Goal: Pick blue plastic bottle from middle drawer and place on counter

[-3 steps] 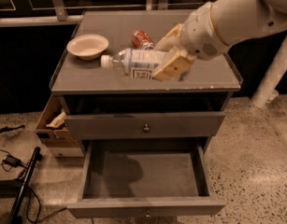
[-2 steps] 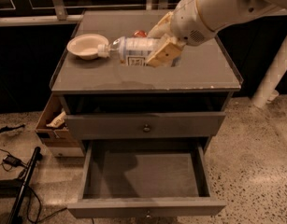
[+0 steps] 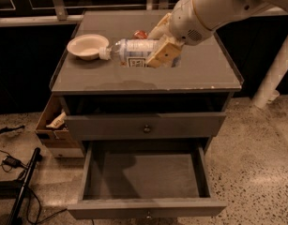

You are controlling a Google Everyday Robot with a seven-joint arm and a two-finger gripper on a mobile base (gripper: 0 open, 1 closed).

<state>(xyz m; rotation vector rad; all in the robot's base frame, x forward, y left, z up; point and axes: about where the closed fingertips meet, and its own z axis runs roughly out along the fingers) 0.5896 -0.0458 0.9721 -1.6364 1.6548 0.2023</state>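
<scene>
The blue plastic bottle (image 3: 134, 52) is held on its side well above the counter (image 3: 200, 74), its white cap pointing left, close to a bowl. It does not touch the top. My gripper (image 3: 158, 54) reaches in from the upper right and is shut on the bottle's right half, its tan fingers (image 3: 163, 56) across the label. The middle drawer (image 3: 144, 176) is pulled wide open below, and its dark floor is empty. Its knob (image 3: 147, 215) shows at the bottom edge.
A white bowl (image 3: 87, 46) sits on the counter's left side. A red soda can (image 3: 140, 33) lies just behind the bottle. A cardboard box (image 3: 52, 124) is beside the cabinet on the left. Cables and a black pole (image 3: 22, 191) lie on the floor. A white post (image 3: 274, 74) stands at right.
My gripper has carried the bottle from the counter's front toward its middle and back. The cap now lies closer to the bowl. The drawer has not moved.
</scene>
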